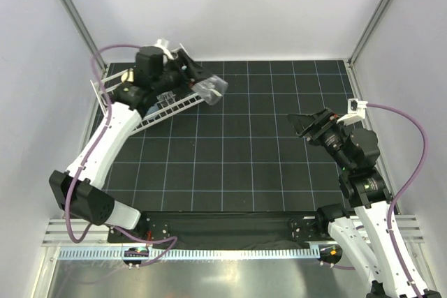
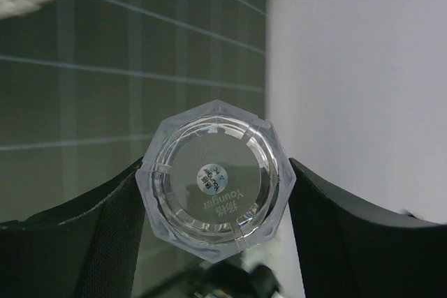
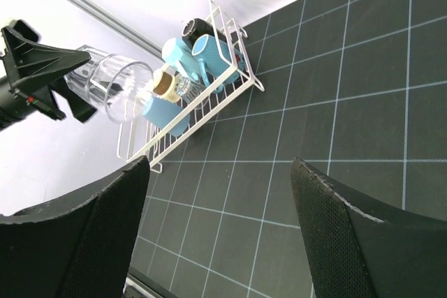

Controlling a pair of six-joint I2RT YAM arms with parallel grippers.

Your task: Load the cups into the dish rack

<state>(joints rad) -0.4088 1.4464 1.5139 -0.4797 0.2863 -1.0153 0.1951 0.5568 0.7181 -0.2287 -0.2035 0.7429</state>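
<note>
Left gripper (image 1: 198, 80) grasps 1 clear faceted glass (image 2: 216, 181), aloft near the white wire dish rack (image 3: 249, 79) holding other cups (image 3: 208, 55). Right gripper (image 3: 223, 232) released, empty. Recommended: centre glass over a free slot, lower, then release.

Left fingers (image 2: 84, 242) clamped, right fingers (image 3: 363, 242) apart.

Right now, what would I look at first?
The clear glass, pinched in the left gripper and held up just left of the middle, right by the rack. Next come the bright blue cups lying in that rack. The right gripper hangs open and empty over the dark mat.
</note>
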